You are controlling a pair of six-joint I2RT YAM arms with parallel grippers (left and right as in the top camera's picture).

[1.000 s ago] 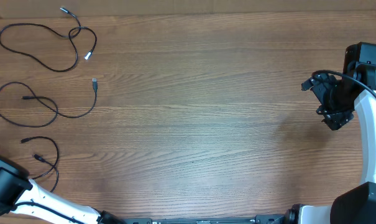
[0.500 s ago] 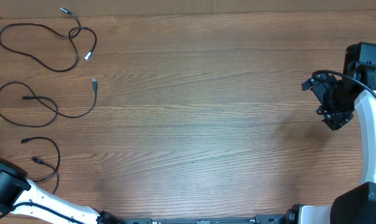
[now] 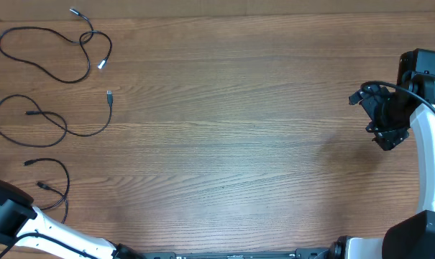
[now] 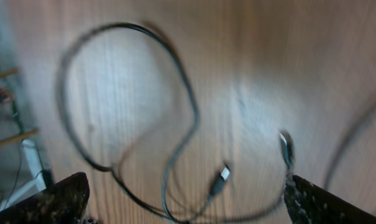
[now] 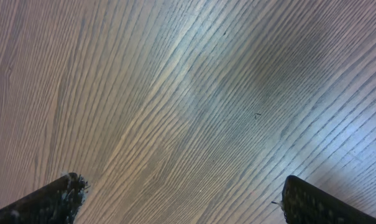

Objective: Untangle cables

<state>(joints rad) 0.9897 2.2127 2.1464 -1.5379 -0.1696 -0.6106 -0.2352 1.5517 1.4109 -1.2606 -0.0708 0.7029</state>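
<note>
Along the tabletop's (image 3: 239,144) left edge the three cables (image 3: 62,81) lie apart, none crossing another. The left claw (image 4: 184,200), clamped shut a second ago, now gapes empty well above the nearest cable (image 4: 191,115), which has settled flat with only a slight shift. The right claw (image 5: 178,199) hangs wide open over bare wood. With that release, the untangling looks finished.

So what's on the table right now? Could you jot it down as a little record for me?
surface: wooden table
cables: three thin black ones, lying separate at the left: top cable, middle cable, bottom cable
left gripper: open, over the bottom cable, holding nothing
right gripper: open, over the table at the right
tangle: no cable crosses another
</note>
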